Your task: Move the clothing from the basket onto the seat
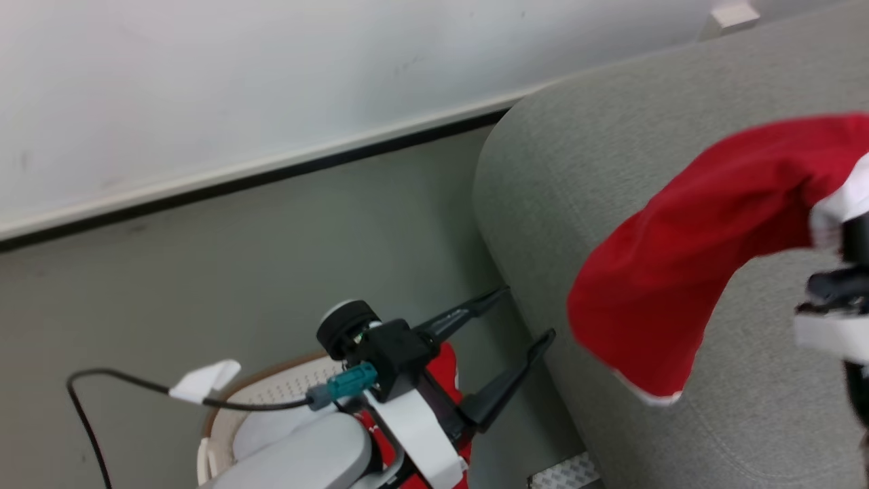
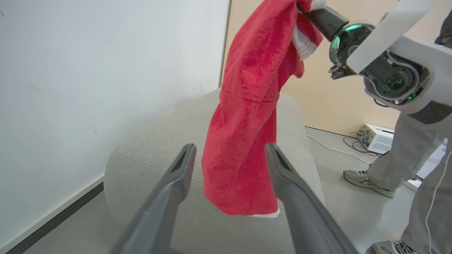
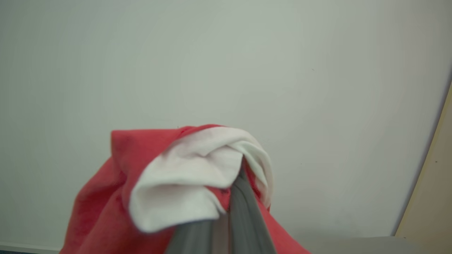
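1. Right gripper: fingers closed tight on the bunched white-trimmed edge of a red garment, which hangs limp above the sofa.
2. Left gripper: fingers spread wide, holding nothing, over the basket. A second red garment lies inside.
3. Judgement: light, soft cloth; pinch a gathered fold.

A red garment with a white-trimmed hem hangs clear of the sofa, above its rounded end. Its top, where red and white folds bunch together, is pinched in the closed right tool, and the rest droops in a long loose fold. The light-grey fabric sofa lies bare beneath it. On the floor near that end stands the cream perforated basket with a tan rim, upright, with a second red garment in it.
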Motion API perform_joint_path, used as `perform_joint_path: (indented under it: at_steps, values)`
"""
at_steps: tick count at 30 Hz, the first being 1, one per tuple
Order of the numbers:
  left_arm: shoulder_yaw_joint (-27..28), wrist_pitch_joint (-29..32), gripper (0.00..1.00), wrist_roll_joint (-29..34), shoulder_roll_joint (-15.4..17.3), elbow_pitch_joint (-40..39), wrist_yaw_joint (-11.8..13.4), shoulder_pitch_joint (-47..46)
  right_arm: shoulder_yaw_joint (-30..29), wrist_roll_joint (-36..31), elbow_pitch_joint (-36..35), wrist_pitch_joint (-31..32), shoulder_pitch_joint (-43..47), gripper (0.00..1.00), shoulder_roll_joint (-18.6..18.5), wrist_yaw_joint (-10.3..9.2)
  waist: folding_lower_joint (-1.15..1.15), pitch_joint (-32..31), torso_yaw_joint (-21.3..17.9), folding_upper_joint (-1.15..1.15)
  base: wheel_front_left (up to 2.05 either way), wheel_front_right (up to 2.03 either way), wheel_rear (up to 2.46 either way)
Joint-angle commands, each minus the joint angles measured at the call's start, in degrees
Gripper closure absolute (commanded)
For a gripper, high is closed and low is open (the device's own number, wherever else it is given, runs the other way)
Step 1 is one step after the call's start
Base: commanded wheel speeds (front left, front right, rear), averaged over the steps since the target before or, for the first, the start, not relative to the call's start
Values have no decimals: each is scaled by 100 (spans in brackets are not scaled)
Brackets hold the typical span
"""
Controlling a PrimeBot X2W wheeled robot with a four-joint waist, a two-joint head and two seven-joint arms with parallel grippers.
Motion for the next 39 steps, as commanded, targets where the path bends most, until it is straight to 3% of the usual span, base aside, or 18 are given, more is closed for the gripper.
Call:
perform_joint_path:
  at_steps: [1, 8, 14, 22, 27, 29, 30, 37, 38, 39]
  values:
    - [37, 28, 0, 94, 112, -65, 2, -74, -78, 11, 40, 72, -255, 100, -103, -12, 0, 358, 268, 0, 0, 0, 0]
    - [184, 194, 0, 116, 572, -459, -9, -281, -683, 303, 451, 579, -1544, 100, -837, -12, 0, 1227, 671, 0, 0, 0, 0]
    - [305, 261, 0, 128, 868, -692, -53, -437, -1069, 135, 1000, 1049, -2435, 100, -1551, -12, 0, 1932, 933, 0, 0, 0, 0]
    - [434, 254, 0, 139, 1075, -844, -63, -597, -1510, -111, 2120, 1475, -3115, 100, -1901, -12, 0, 2505, 1129, 0, 0, 0, 0]
    - [484, 228, 0, 146, 1158, -858, -61, -647, -1548, -271, 2848, 1676, -2880, 100, -1785, -12, 0, 2677, 1174, 0, 0, 0, 0]
    - [475, 221, 0, 150, 1138, -840, -58, -652, -1423, -205, 3127, 1736, -2758, 70, -1745, -12, 0, 2686, 1178, 0, 0, 0, 0]
    - [468, 226, 0, 148, 1117, -829, -52, -662, -1375, -180, 3273, 1805, -2704, 65, -1754, -12, 0, 2684, 1178, 0, 0, 0, 0]
    - [475, 225, 0, 110, 1083, -788, -37, -724, -760, 236, 3919, 2170, -2496, 55, -1843, -12, 0, 2576, 1179, 0, 0, 0, 0]
    - [480, 223, 0, 98, 1099, -778, -32, -716, -655, 307, 3965, 2212, -2505, 49, -1858, -12, 0, 2550, 1173, 0, 0, 0, 0]
    - [487, 214, 0, 84, 1118, -763, -27, -695, -542, 387, 4007, 2230, -2526, 15, -1878, -12, 0, 2520, 1165, 0, 0, 0, 0]
